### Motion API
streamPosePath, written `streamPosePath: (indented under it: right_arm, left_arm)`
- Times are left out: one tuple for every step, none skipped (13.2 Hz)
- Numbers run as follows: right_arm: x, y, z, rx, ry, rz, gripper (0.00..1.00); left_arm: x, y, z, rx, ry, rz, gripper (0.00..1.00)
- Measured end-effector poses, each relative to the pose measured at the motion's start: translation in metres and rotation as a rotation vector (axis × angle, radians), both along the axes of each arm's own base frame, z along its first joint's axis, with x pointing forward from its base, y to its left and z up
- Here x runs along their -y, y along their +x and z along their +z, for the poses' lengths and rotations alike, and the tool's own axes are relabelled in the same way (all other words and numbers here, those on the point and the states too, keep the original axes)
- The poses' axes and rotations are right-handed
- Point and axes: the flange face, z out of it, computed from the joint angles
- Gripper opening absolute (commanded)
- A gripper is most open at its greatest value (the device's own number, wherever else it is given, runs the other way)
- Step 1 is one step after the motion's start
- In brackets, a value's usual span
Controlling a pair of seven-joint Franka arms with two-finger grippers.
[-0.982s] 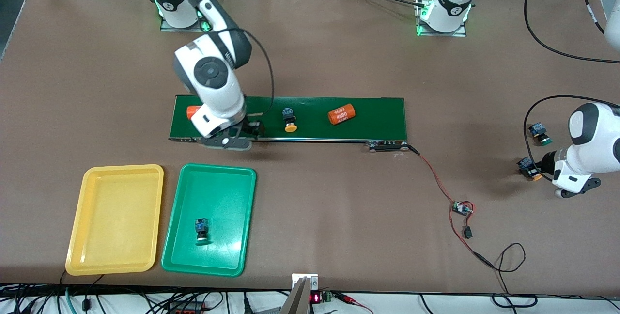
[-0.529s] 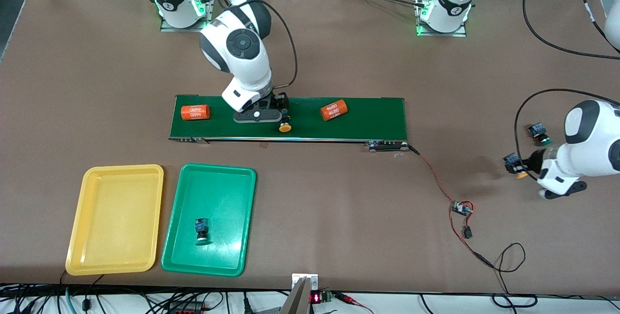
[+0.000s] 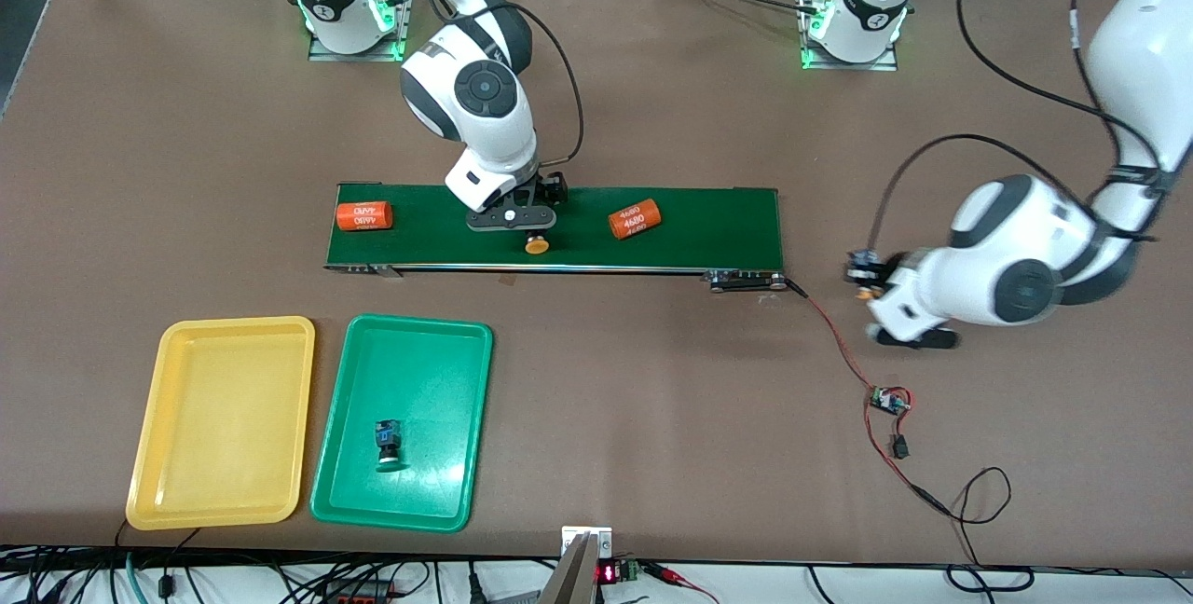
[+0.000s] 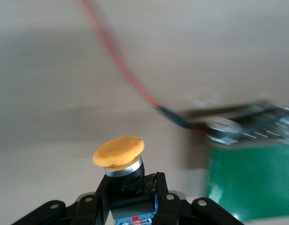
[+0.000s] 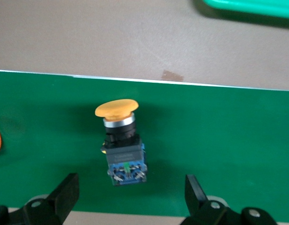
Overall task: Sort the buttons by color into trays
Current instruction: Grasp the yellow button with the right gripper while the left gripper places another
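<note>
Nearest the right arm's end of the table (image 3: 652, 101), an empty yellow tray (image 3: 224, 421); just beside it a green tray (image 3: 438, 371) holding one green-capped button (image 3: 388, 445)

On the dark-green conveyor belt (image 3: 708, 222), an orange cylinder (image 3: 363, 215), then the right hand (image 3: 514, 218) low over the belt, fingers (image 5: 64, 194) spread wide either side of an orange-capped button on the belt (image 5: 120, 145) without touching it, cap toward the front camera; a second orange cylinder (image 3: 634, 219) farther along

Off the belt's end, a red-and-black lead (image 3: 839, 343) to a small circuit board (image 3: 888, 400)

Over bare table near that end, the left hand (image 4: 130, 199) pinching a second orange-capped button (image 4: 120, 157) by its dark body
</note>
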Motion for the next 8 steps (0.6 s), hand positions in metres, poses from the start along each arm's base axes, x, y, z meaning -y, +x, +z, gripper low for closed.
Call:
streamPosePath:
  right_arm:
    - [-0.001,0.0,-0.008,-0.006,0.007,-0.001,0.93]
    - [-0.001,0.001,-0.016,-0.01,0.013,-0.001,0.83]
    - [-0.001,0.001,-0.022,-0.014,0.019,-0.002,0.68]
    - [-0.001,0.002,-0.028,-0.016,0.025,-0.004,0.45]
    - [0.0,0.003,-0.033,-0.017,0.028,-0.005,0.28]
    - [0.001,0.004,-0.036,-0.019,0.028,-0.007,0.16]
    - [0.003,0.006,-0.038,-0.021,0.027,-0.01,0.11]
    - [0.006,0.007,-0.038,-0.021,0.026,-0.014,0.06]
  left_arm:
    - [0.029,-0.007,0.003,-0.007,-0.013,-0.021,0.27]
    - [0.056,-0.014,0.004,-0.013,-0.014,-0.034,0.27]
    - [0.083,-0.022,0.004,-0.012,-0.007,-0.036,0.28]
    - [0.111,-0.033,0.002,-0.004,-0.003,-0.033,0.29]
    - [0.137,-0.044,-0.001,0.006,-0.006,-0.033,0.29]
    - [0.156,-0.054,-0.005,0.017,-0.016,-0.035,0.39]
    - [0.165,-0.06,-0.008,0.022,-0.023,-0.038,0.89]
    - [0.167,-0.063,-0.01,0.022,-0.025,-0.039,1.0]
